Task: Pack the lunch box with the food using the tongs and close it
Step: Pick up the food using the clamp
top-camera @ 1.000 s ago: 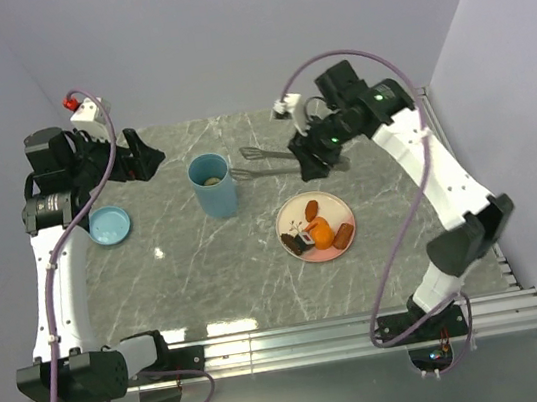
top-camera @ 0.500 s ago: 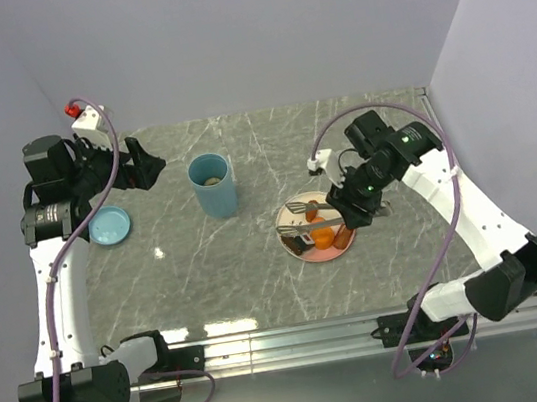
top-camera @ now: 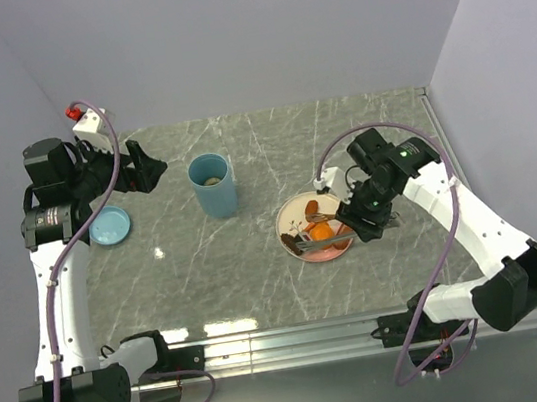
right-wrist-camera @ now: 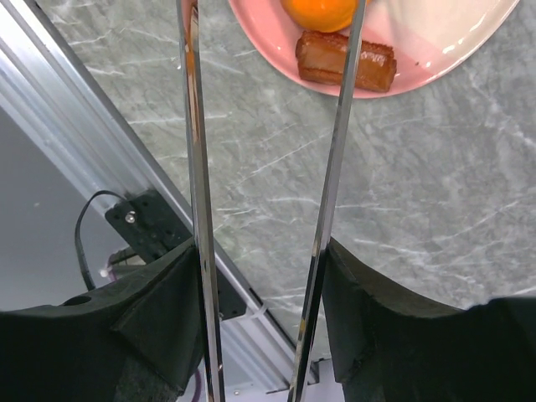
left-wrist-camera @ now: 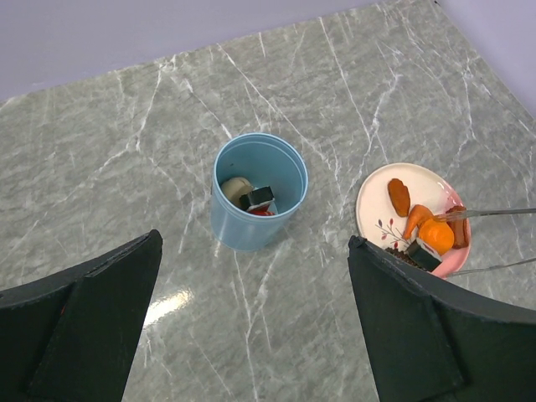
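A: Lunch box [top-camera: 216, 201] status?
B: Tall light-blue cylinder, upright, top open, left of pink plate [left-wrist-camera: 374, 197], not touching. Beige round [left-wrist-camera: 235, 188], dark roll [left-wrist-camera: 259, 198], red piece [left-wrist-camera: 261, 212] inside. Blue lid [top-camera: 109, 225] well apart, far left.
A: Markings?
B: Small dark sprig print [left-wrist-camera: 383, 226] on plate.
A: Claws?
B: Right gripper [right-wrist-camera: 261, 276] pinching tongs [right-wrist-camera: 195, 167], arms apart, tips over plate by orange round [left-wrist-camera: 436, 235] and brown sausage [right-wrist-camera: 345, 60]. Left gripper [left-wrist-camera: 251, 335] spread wide, holding nothing, above marble table [left-wrist-camera: 151, 126].
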{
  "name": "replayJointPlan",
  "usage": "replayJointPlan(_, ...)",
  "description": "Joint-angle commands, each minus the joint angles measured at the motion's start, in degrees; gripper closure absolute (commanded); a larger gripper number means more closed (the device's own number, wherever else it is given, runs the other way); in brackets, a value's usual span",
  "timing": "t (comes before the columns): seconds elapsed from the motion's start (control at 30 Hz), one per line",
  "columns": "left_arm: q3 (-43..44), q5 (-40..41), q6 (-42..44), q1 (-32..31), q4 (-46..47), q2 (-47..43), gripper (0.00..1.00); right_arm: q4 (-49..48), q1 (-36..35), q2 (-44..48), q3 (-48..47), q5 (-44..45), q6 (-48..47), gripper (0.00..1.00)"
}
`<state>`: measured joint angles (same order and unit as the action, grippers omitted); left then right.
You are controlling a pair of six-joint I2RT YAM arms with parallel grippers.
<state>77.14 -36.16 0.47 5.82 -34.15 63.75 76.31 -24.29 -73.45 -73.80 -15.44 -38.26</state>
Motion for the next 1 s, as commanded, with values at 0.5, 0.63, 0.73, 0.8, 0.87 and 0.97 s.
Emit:
replayJointPlan(0.5, 1.0, -0.8, -0.1, 0.2, 1.2, 0.8, 0.01, -3.2, -1.2, -6.2, -1.1, -1.3, -7.4, 0.41)
replayJointPlan(0.63, 0.7, -0.8, -0.1, 0.2, 1.7, 1.1, 0.01, -2.9, -1.2, -7.8, -2.1, -1.4, -9.5, 0.42)
replayJointPlan(0.73, 0.9, -0.8, -0.1, 0.2, 2.0, 1.5, 0.01, -2.9, -1.3, -8.9, -3.3, -1.4, -10.5, 0.42)
replayJointPlan(0.8, 1.0, -0.8, -0.1, 0.2, 2.0, 1.6, 0.01, -2.8, -1.2, -9.8, -4.2, -1.4, -10.9, 0.42)
replayJointPlan(0.87, 1.0, -0.8, -0.1, 0.2, 2.2, 1.9, 0.01, -2.6, -1.3, -10.6, -4.6, -1.4, -11.5, 0.43)
replayJointPlan(0.97, 1.2, -1.0, -0.1, 0.2, 2.3, 2.2, 0.01, -2.2, -1.2, -11.3, -5.2, -1.2, -12.4, 0.45)
